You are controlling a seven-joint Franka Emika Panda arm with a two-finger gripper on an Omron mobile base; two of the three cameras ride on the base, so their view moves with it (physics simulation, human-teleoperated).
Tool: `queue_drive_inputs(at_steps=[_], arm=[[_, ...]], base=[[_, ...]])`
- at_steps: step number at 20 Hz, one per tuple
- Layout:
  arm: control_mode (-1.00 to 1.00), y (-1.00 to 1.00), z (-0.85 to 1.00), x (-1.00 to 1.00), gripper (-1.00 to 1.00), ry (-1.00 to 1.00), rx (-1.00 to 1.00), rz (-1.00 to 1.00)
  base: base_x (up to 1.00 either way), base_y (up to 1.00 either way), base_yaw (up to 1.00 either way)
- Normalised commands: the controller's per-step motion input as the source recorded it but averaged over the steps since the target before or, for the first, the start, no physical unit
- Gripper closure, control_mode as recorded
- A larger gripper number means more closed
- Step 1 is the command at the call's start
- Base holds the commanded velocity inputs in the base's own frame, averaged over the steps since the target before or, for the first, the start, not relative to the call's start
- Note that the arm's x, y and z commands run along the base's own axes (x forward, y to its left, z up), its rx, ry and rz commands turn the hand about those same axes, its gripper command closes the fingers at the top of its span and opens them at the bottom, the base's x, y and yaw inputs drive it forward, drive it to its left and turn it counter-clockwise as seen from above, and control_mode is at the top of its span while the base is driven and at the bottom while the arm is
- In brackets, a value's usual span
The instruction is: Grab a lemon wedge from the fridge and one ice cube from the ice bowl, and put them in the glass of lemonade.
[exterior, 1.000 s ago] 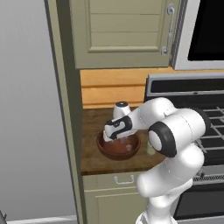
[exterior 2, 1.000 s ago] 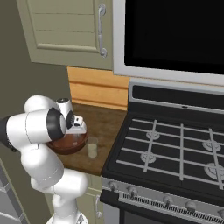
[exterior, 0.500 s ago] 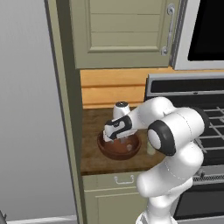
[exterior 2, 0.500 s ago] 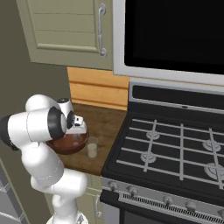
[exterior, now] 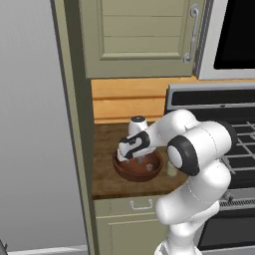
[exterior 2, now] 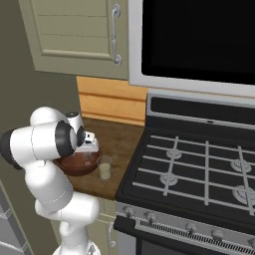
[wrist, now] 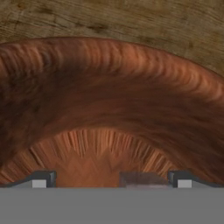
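While our gripper (wrist: 111, 181) sits spread wide inside one round, grainy wooden ice bowl (exterior: 133, 171), we count one pale ice cube (wrist: 142, 178) between its tips. One clear short glass of lemonade (exterior 2: 105, 168) stands just beside that bowl.

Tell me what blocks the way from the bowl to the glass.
Nothing visible does. The glass stands on the counter right beside the bowl, on its stove side. The gripper is down in the bowl.

The ice bowl (exterior: 138, 168) sits on the bench (exterior: 104, 177) between the fridge (exterior: 35, 124) and the stove (exterior 2: 199, 169). The glass of lemonade (exterior 2: 105, 169) stands just beside the bowl, toward the stove. The claw (wrist: 111, 180) reaches down inside the bowl, with what may be the ice cube (wrist: 142, 179) between its tips.
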Motion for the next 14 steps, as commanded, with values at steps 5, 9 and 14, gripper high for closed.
queue_drive_inputs(at_steps=[5,9,14], arm=[[-1.00,0.00,0.00,0.00,-1.00,0.00,0.00,0.00],[-1.00,0.00,0.00,0.00,1.00,0.00,0.00,0.00],[-1.00,0.00,0.00,0.00,1.00,0.00,0.00,0.00]], base=[[0.00,0.00,0.00],[0.00,0.00,0.00],[0.00,0.00,0.00]])
